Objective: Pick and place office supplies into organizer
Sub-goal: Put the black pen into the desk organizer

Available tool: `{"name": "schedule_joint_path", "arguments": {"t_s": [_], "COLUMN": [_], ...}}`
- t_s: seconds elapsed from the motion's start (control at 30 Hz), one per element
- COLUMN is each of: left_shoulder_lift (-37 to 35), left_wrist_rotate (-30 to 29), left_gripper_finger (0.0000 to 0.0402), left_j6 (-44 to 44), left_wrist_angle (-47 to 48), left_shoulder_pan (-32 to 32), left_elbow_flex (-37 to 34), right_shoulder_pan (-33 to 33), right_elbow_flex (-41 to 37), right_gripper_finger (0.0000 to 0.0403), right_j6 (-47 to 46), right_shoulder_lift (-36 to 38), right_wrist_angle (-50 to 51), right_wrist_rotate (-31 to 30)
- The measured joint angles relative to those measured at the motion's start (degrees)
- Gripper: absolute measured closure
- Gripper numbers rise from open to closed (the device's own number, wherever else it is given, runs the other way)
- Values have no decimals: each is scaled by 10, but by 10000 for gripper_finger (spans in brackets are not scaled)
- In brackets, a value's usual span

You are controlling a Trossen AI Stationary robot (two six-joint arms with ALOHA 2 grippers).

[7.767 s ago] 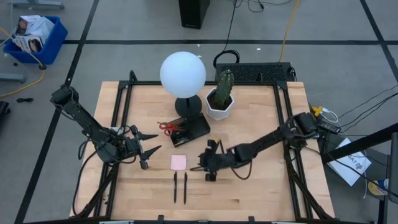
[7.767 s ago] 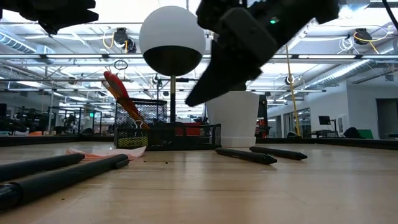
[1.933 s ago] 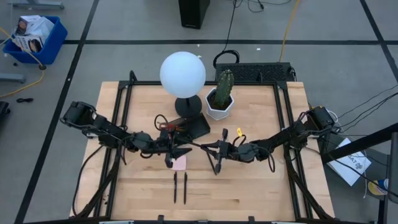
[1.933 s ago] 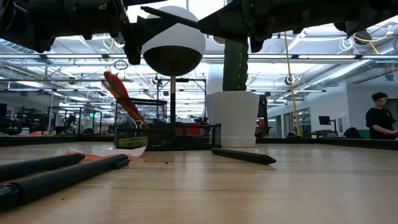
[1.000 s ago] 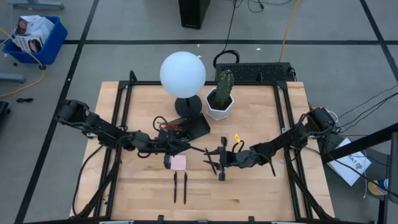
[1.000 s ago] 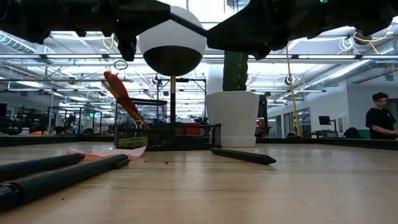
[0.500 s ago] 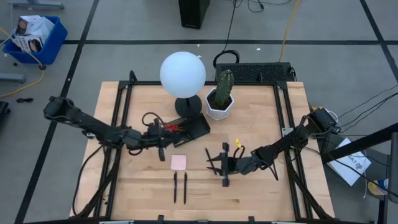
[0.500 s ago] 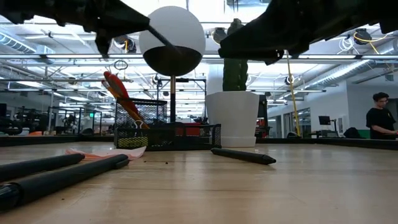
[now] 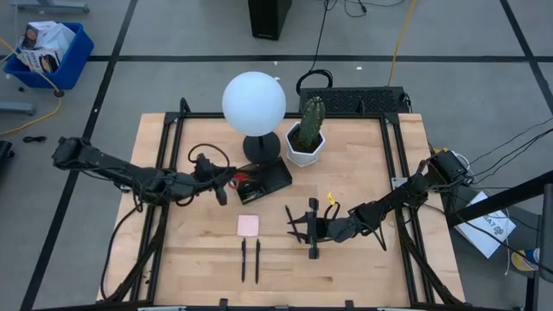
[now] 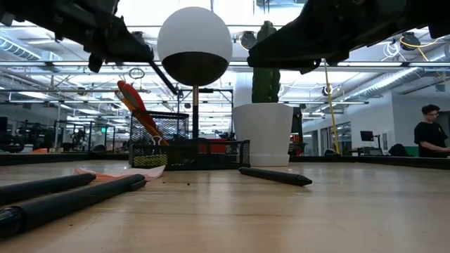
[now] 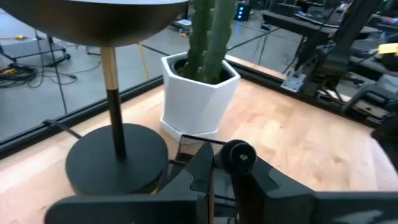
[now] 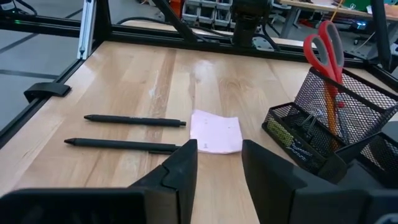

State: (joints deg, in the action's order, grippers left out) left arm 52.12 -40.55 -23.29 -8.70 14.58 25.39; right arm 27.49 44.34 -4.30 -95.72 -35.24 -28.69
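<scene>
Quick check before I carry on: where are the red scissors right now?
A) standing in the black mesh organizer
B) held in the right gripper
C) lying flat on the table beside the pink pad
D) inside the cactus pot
A: the red scissors stand handles-up in the black mesh organizer, apart from the pink pad on the table.

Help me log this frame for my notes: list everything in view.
lamp: one, white globe on black base, table's rear
cactus: one, green in white pot, beside lamp
organizer: one, black mesh, before lamp base
scissors: one, red, standing in organizer
sticky-note pad: one, pink, before organizer
pens: three, black; two side by side near front edge, one before the pot
person: one, dark top, far in room
left pincer: by organizer's left
right pincer: open, right of pad
</scene>
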Motion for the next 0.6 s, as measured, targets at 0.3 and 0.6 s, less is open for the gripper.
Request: {"name": "schedule_joint_path", "arguments": {"t_s": [0.3, 0.6], "left_shoulder_lift": [5, 5], "left_wrist_rotate": [53, 80], "left_gripper_finger": [352, 338], "left_j6": [-20, -27], "left_wrist_angle": [32, 42], "left_shoulder_pan": [-55, -72], "left_elbow_flex": [0, 0], "right_shoulder_pan": [0, 0], "right_elbow_flex": [0, 0], "right_gripper_finger": [284, 284], "right_j6": [0, 0], "right_shoulder_lift": [0, 0], "right_wrist_angle": [0, 0], "right_wrist_rotate": [0, 0]}}
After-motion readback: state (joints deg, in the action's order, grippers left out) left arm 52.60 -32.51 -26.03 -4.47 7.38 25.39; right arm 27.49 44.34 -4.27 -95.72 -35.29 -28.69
